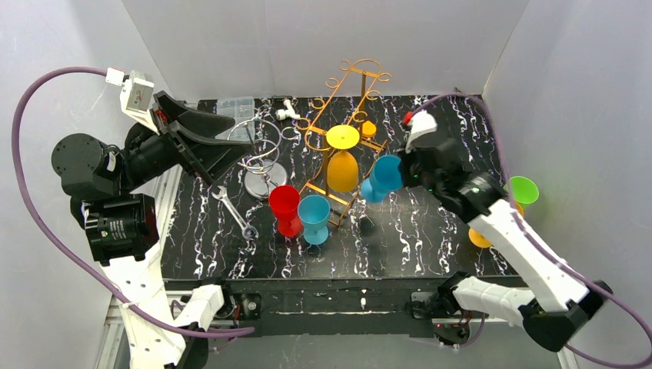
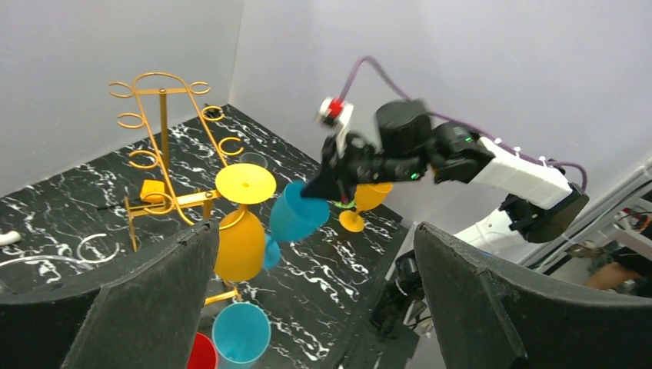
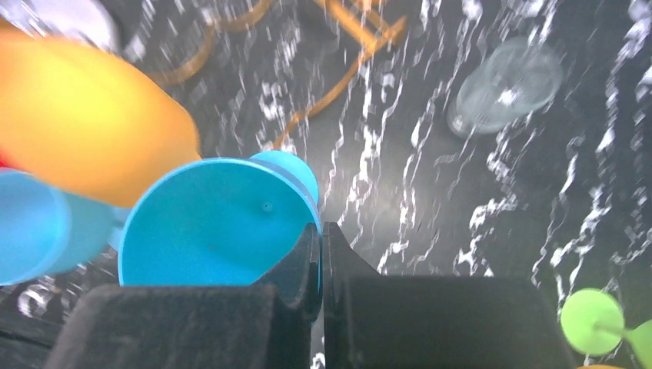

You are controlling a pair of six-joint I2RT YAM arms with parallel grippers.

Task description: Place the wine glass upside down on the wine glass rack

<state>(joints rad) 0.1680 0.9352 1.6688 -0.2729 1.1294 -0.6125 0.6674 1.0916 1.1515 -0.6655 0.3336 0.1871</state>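
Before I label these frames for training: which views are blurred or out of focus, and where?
Top external: sharp, evenly lit. Right wrist: yellow wine glass and marbled table are smeared; the blue wine glass pinched by the right gripper is crisp. Left wrist: the right arm looks slightly motion-blurred; the left gripper's fingers loom dark.

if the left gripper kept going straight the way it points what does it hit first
The left gripper would likely pass above the yellow glass hanging on the rack and the blue glass, toward the right side; what it hits first is unclear.

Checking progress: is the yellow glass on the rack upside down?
Upside down: the yellow glass hangs in the rack, base up, bowl below.
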